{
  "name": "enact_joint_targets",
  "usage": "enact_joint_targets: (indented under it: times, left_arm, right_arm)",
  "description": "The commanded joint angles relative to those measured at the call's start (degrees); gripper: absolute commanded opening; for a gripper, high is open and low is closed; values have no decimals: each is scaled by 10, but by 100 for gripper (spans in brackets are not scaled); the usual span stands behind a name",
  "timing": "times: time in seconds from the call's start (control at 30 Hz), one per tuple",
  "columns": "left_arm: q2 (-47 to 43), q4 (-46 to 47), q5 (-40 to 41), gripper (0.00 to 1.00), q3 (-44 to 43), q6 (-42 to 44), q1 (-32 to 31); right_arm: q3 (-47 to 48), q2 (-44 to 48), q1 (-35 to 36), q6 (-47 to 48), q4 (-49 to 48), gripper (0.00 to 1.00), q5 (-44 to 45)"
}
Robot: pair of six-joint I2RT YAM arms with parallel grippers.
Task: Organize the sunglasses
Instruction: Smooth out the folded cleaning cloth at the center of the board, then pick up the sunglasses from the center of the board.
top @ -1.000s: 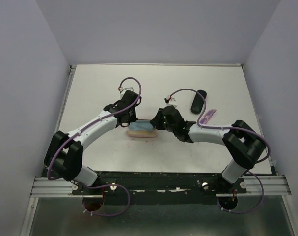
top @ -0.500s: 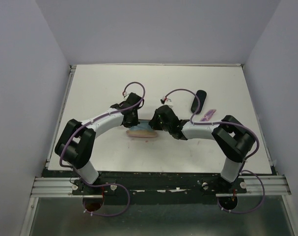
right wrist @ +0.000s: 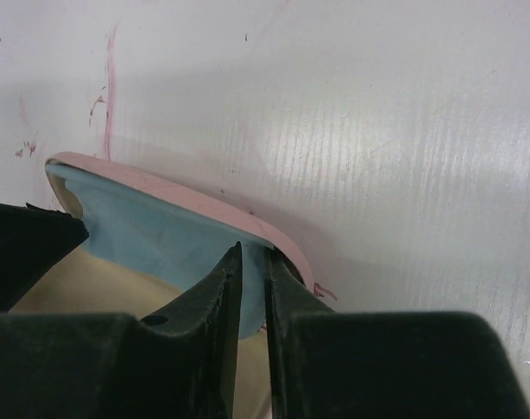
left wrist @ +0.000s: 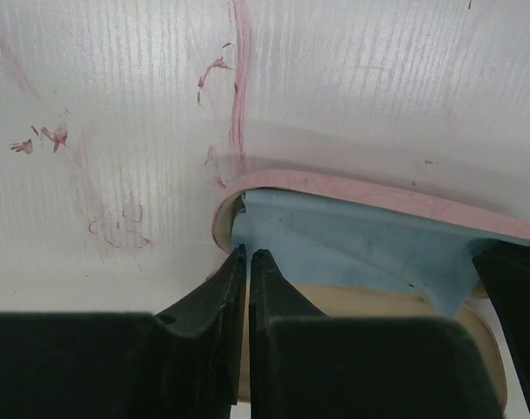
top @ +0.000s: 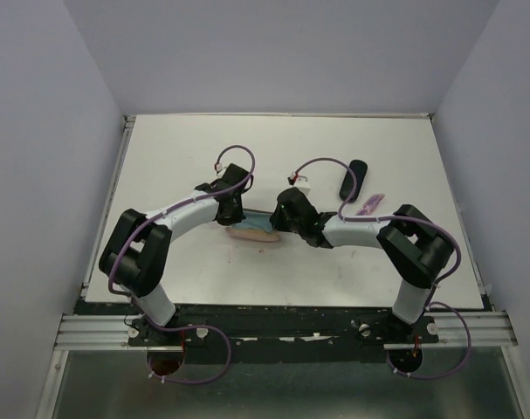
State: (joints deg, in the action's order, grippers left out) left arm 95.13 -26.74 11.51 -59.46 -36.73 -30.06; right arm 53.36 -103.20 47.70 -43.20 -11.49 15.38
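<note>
Pinching blue cloth (left wrist: pixel 352 244), L end effector (left wrist: pixel 248 253), R end effector (right wrist: pixel 252 253) (both narrow), purple sunglasses (top: pixel 369 206) apart, rightward

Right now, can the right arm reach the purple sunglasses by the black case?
Not yet, probably: the right gripper is pinched on the blue cloth in the pink case. The purple sunglasses lie uncovered beside its forearm.

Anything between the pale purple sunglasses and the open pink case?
Yes. The right arm lies between the sunglasses and the pink case, and a light blue cloth, pinched by the left gripper and right gripper, lies across the case's inside.
</note>
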Motion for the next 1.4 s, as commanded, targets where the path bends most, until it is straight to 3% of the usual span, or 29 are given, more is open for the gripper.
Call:
enact_joint_targets:
  times: [0.0, 0.17, 0.3, 0.4, 0.47, 0.63, 0.73, 0.87, 1.1, 1.37]
  left_arm:
    - [-39, 3, -13, 17, 4, 0, 3]
    - [-97, 4, -33, 24, 5, 14, 1]
    - [-167, -2, -39, 41, 13, 22, 1]
    - [-220, -18, -32, 67, 22, 24, 1]
    - [-260, -29, -21, 98, 31, 20, 1]
    - [-368, -67, 30, 99, 68, 4, 1]
    - [-427, -81, 61, 98, 105, -22, 3]
    - [-481, -80, 61, 98, 164, -67, 3]
    - [-523, -37, -8, 99, 260, -95, 3]
    - [-512, -9, -41, 99, 288, -99, 2]
  right_arm:
    - [14, 21, 5, 30, 5, 24, 8]
    - [11, 69, 4, 56, -9, 27, -32]
    - [-1, 119, 5, 62, -11, 32, -45]
    - [-2, 157, 2, 64, 22, 45, -12]
    - [5, 181, -5, 53, 62, 60, 24]
    - [13, 244, -64, 34, 156, 87, 85]
    - [13, 271, -131, -1, 223, 94, 97]
    - [7, 288, -219, -22, 276, 95, 80]
    - [-5, 264, -314, -31, 320, 95, 57]
    - [-12, 187, -393, -33, 320, 93, 23]
